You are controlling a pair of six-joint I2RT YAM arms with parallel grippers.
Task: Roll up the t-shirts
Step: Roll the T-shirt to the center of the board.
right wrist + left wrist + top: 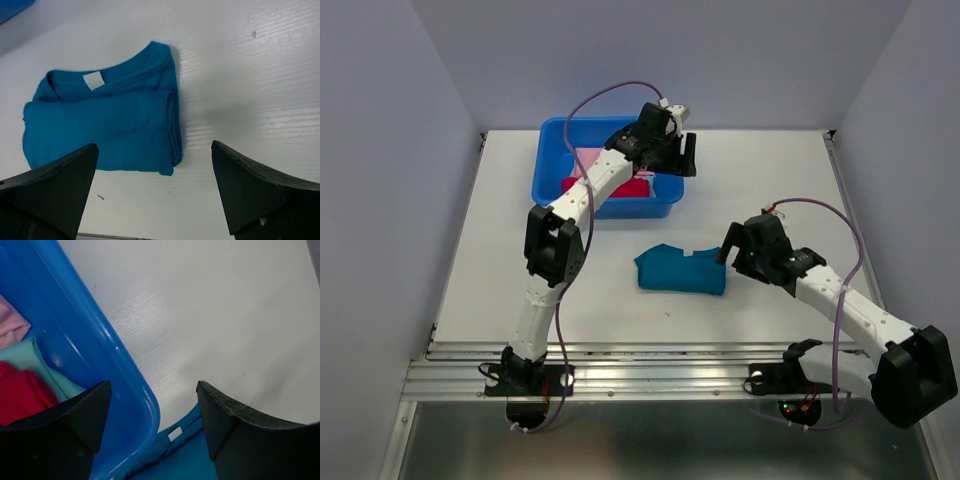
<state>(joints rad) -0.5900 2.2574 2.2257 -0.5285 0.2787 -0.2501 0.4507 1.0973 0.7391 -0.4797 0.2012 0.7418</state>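
Teal t-shirt (pixel 682 270) lies on the counter (pixel 780 180) just past centre toward 5 o'clock, folded into a compact block. Collar and white tag (pixel 92 80) face up along one long edge.

Right claw (pixel 154 150) spread wide, holding nothing. It hovers off the shirt's 3 o'clock end, apart from the cloth.

Tub (pixel 552 165) sits at 11 o'clock on the counter. Inside it: pink bundle (pixel 588 160) toward the far side, red bundle (pixel 635 188) toward the near side. Pale green cloth (pixel 30 357) shows between them in the left wrist view.

Left claw (pixel 152 387) spread, empty, above the tub's 4 o'clock corner, one finger over the tub's inside and the other over bare counter.
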